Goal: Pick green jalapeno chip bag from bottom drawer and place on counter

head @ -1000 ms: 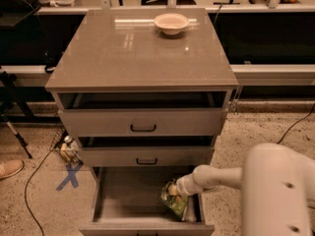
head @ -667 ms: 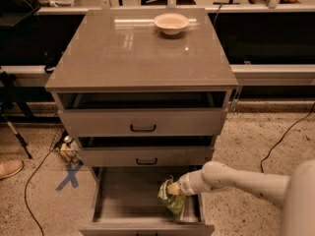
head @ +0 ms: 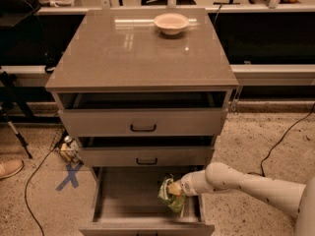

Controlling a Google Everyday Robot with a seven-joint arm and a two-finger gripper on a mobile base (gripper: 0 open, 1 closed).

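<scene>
Fingers (head: 175,187) of the gripper (head: 173,188) look closed on the upper edge of the green jalapeno chip bag (head: 171,200), low at the right side of the open bottom drawer (head: 123,195).

Take the scene from the biggest thing down. The bench (head: 123,53) is the wide glossy top, well above the bag, with a pale bowl (head: 171,22) near its back edge. Below it, the top drawer (head: 142,122) and the middle drawer (head: 146,156) both stand partly pulled out over the way up.

That is your main risk: lift straight and the bag or the arm (head: 246,187) may catch the middle drawer's front, and a pinch on slick foil could slip. The bag also sits close to the bottom drawer's right wall, so it might snag there.

You will find no print on the bag that can be read.
</scene>
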